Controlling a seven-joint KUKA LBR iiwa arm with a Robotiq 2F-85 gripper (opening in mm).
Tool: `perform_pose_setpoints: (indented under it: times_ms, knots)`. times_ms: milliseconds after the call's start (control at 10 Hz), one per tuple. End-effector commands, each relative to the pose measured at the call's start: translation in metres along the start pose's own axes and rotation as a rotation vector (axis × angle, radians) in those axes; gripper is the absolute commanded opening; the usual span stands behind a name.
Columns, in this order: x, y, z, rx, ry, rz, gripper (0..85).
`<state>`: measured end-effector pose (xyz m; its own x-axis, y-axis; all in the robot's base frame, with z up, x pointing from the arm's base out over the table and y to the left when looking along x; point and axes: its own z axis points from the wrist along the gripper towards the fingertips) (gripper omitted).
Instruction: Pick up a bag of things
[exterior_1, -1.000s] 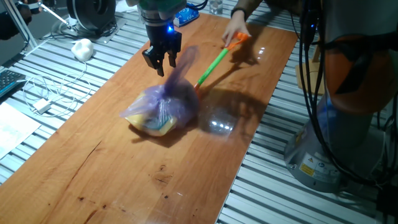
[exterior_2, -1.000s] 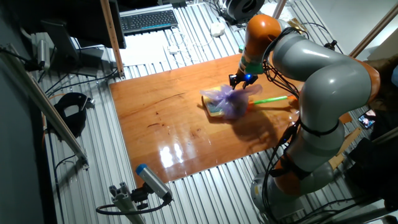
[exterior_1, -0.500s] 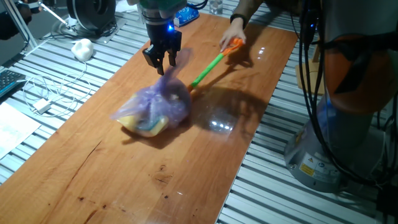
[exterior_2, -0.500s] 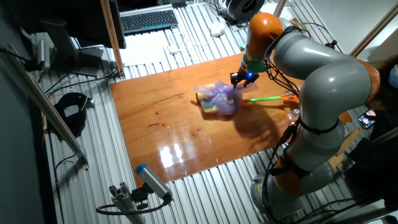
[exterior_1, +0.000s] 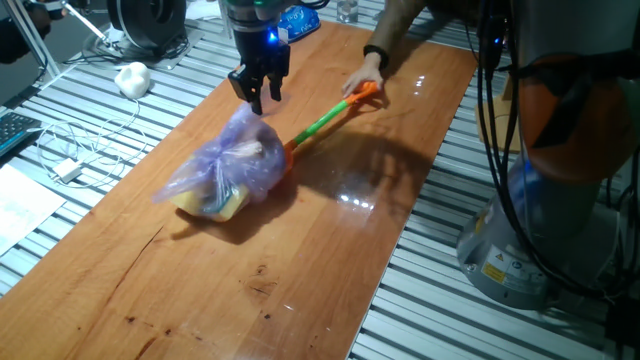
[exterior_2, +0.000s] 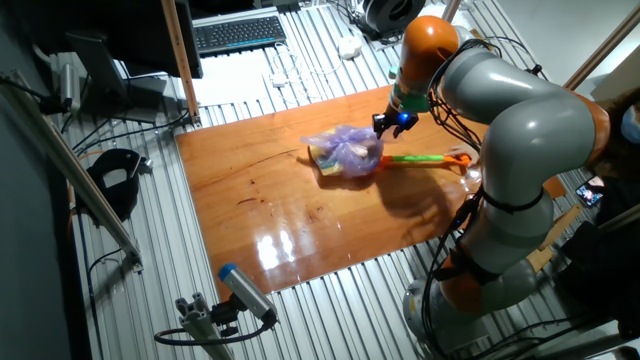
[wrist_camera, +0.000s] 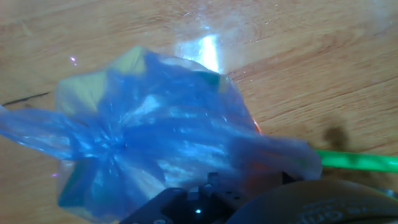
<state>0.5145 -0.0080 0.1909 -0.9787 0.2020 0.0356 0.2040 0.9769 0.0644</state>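
Observation:
The bag of things (exterior_1: 225, 170) is translucent purple plastic with yellow and teal items showing through. It lies on the wooden table (exterior_1: 300, 260), and its top is drawn up to a peak. My gripper (exterior_1: 258, 98) hangs right over that peak, its fingers part open. The other fixed view shows the gripper (exterior_2: 388, 128) at the bag's (exterior_2: 345, 152) right edge. In the hand view the bag (wrist_camera: 155, 143) fills the lower left of the frame and its tail runs under the hand.
A person's hand (exterior_1: 362, 75) holds the orange-and-green toy shovel (exterior_1: 320, 122), whose end touches the bag. A blue packet (exterior_1: 298, 20) lies behind the gripper. A white lump (exterior_1: 132, 78) and cables (exterior_1: 80, 150) lie on the slatted bench to the left.
The bag has slid left across the table, with its peak staying under my gripper. The gripper kept its height. The person's hand pushed the shovel left with the bag.

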Motion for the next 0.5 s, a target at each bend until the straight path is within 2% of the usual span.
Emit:
perform_pose_setpoints:
  times_ms: [0,100,200,300,400]
  knots:
    - [0.003,0.004,-0.006,-0.012,0.004,0.028,51.0]
    - [0.010,0.011,-0.021,0.013,0.004,0.037,51.0]
    - [0.012,0.011,-0.035,0.017,0.029,0.035,51.0]
    - [0.012,0.008,-0.043,0.006,0.047,0.036,51.0]
    - [0.012,0.010,-0.046,-0.010,0.046,0.052,51.0]
